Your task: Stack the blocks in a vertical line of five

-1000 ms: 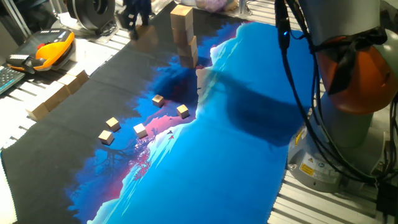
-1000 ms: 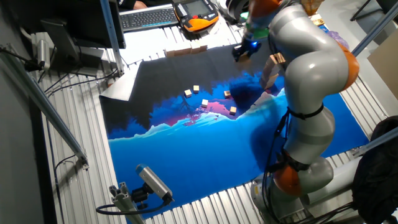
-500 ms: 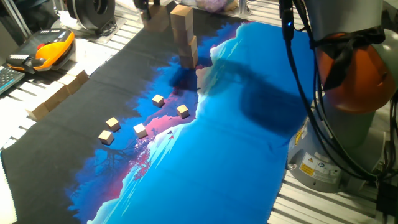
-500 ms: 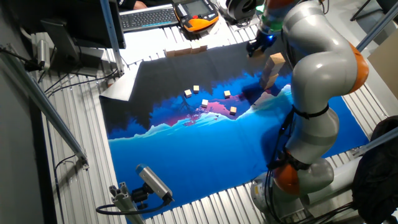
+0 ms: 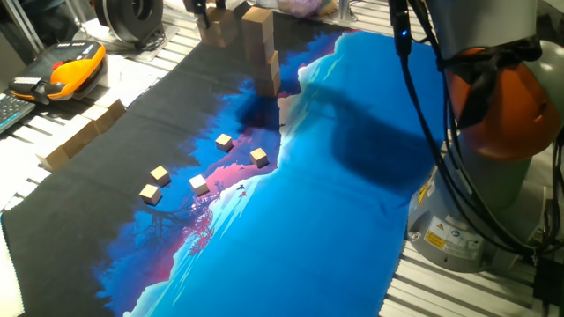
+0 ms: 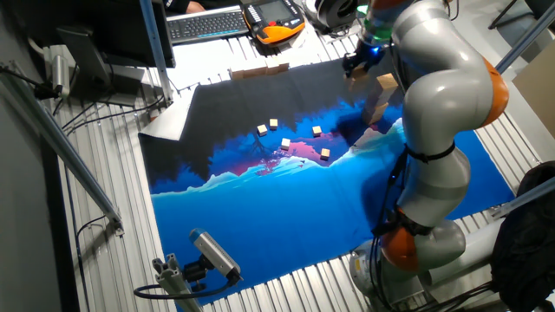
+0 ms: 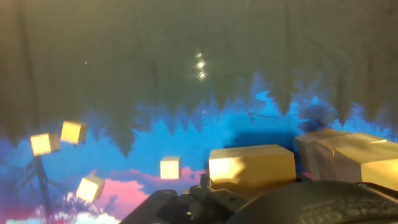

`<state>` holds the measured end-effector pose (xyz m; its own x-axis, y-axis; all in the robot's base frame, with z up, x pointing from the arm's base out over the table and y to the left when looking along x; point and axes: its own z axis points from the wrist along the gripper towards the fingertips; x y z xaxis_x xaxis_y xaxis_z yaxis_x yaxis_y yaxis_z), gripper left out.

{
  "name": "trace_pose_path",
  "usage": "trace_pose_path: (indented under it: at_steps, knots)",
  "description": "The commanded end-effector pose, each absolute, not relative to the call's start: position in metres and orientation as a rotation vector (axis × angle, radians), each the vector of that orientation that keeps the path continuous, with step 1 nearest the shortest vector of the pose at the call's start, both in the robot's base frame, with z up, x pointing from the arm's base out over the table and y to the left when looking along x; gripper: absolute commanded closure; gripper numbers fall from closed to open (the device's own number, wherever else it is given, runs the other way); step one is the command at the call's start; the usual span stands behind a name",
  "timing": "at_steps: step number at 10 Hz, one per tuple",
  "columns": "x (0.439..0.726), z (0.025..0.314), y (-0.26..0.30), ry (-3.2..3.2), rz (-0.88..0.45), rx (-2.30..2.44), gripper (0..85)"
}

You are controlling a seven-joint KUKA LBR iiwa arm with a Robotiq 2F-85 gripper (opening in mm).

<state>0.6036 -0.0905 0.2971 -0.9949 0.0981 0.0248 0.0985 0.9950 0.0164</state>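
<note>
A tower of light-tan wooden blocks (image 5: pixel 263 55) stands near the far edge of a blue and black printed mat (image 5: pixel 335 202). In the one fixed view about three cubes are stacked. The gripper (image 5: pixel 214 11) hovers beside the tower's top, on its far left, carrying one block (image 5: pixel 222 26). In the hand view this held block (image 7: pixel 252 168) sits low between the fingers, with the tower's top (image 7: pixel 348 155) just to its right. Five tiny cubes (image 5: pixel 202 167) lie scattered well in front of the tower, and long bars (image 5: pixel 84 134) rest at the mat's left edge.

The step in hand appears to be placing the carried block on the tower. Doing it well likely means centring it squarely over the top cube, lowering gently, and releasing without nudging the column.

The fingers are fairly wide apart, clamped on the block.
</note>
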Motion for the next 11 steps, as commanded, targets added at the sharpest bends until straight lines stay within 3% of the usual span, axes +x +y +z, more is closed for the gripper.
trace_pose_path:
  at_steps: [1,7,11]
  knots:
    - [0.604,0.297,-0.091,-3.121,-0.018,-0.171,85.0]
    - [0.604,0.299,-0.093,-3.142,0.017,-0.141,85.0]
    - [0.602,0.335,-0.148,-3.113,0.012,0.008,85.0]
